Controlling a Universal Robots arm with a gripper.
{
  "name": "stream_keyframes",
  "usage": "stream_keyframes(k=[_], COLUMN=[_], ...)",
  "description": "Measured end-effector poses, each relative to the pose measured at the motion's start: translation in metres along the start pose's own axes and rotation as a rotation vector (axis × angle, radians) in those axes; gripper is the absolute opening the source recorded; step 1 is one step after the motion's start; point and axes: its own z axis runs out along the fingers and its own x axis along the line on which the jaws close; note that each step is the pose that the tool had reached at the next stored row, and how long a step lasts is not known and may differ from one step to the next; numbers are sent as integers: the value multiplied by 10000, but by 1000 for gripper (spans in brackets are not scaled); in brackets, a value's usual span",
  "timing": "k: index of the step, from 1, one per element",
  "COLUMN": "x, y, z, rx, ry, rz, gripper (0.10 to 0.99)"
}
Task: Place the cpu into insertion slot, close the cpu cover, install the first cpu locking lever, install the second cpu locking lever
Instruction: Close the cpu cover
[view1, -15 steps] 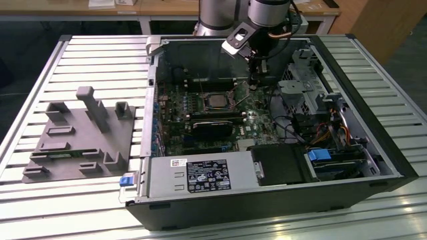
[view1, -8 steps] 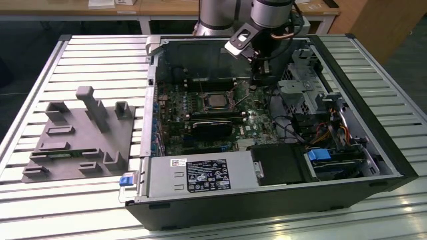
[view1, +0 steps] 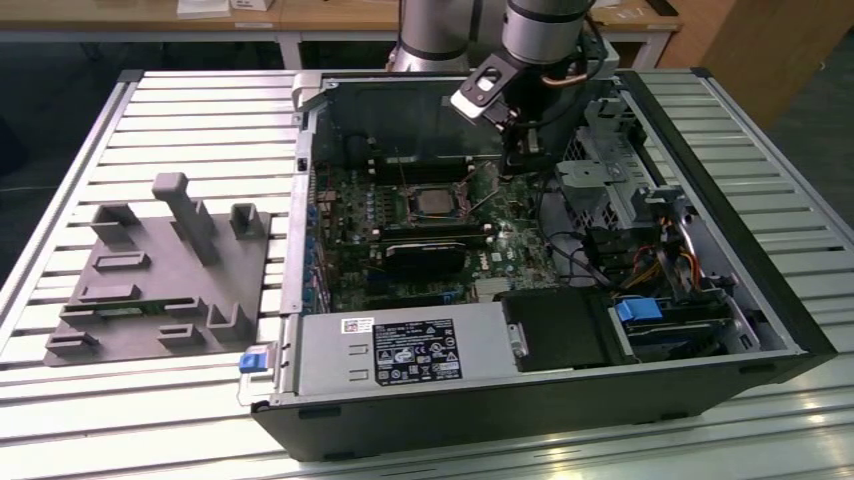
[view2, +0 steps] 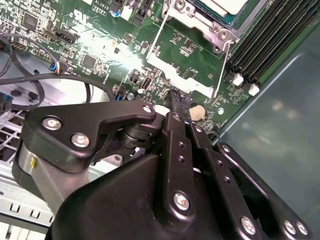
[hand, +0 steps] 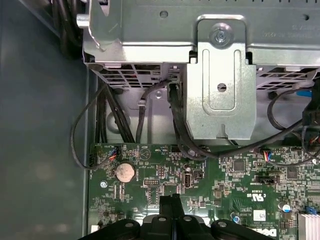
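Observation:
The cpu (view1: 430, 203), a silver-grey square, sits in the insertion slot on the green board inside the open case. In the second wrist view the cpu (view2: 226, 5) shows at the frame's edge, with the silver cpu cover (view2: 202, 22) standing open beside it. Two thin wire locking levers (view2: 159, 37) (view2: 223, 65) run along the socket's sides. My gripper (view1: 523, 170) hangs above the board, on the exterior view's right of the socket. In both wrist views its black fingertips (view2: 176, 102) (hand: 170, 201) are pressed together with nothing between them.
A black heatsink block (view1: 434, 255) lies just in front of the socket. Memory slots (view2: 265, 45) run beside it. A metal drive cage (hand: 220, 90) and black cables (hand: 175, 125) stand beyond the gripper. A grey fixture block (view1: 160, 270) rests on the slatted table.

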Motion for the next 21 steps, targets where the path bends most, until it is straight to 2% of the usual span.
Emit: stream_keyframes(k=[4,10,21], x=[0,-1,-3], y=[-41,-181,-385], z=[9,12,19], rx=[1,0,0], ry=[-2,1,0], rz=[-2,-2,-1], gripper=[106,106,106])
